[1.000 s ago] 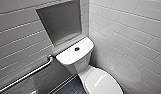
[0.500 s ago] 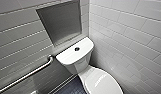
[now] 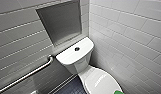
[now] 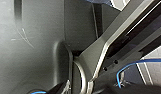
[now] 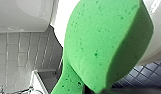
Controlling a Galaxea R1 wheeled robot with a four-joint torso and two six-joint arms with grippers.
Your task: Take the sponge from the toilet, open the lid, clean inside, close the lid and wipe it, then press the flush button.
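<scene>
Green and porous, the sponge [image 5: 103, 42] stands close before the right gripper [image 5: 93, 90]. Its near end is squeezed to a narrow waist where the dark jaws pinch it. It is at the front of the toilet [image 3: 78, 60], by the closed lid [image 3: 99, 81]; whether it touches the lid I cannot tell. The flush button [image 3: 76, 49] sits in the middle of the toilet's tank top. A metal grab bar [image 3: 26, 75] runs along the wall beside the toilet.
</scene>
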